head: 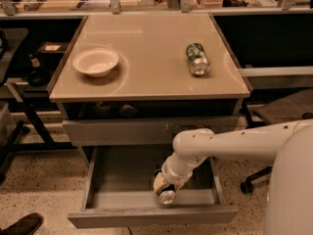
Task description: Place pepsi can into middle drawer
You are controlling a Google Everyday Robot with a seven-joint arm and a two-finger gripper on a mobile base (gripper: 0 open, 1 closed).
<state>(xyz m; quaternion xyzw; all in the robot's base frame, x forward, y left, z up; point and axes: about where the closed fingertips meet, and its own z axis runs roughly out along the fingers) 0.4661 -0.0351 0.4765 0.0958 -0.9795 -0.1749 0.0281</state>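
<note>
The middle drawer is pulled open below the cabinet, with grey inner walls and a plain front panel. My gripper reaches down into it at the end of the white arm, right of the drawer's middle and near its front wall. It is shut on the pepsi can. Only the can's silver end and a bit of its dark body show below the yellowish fingers. The can is low inside the drawer; I cannot tell whether it touches the floor.
A closed grey drawer front with white scratch marks sits above the open drawer. On the tabletop are a white bowl at the left and a green-and-silver can lying at the right. A shoe is at the bottom left and a chair base at the right.
</note>
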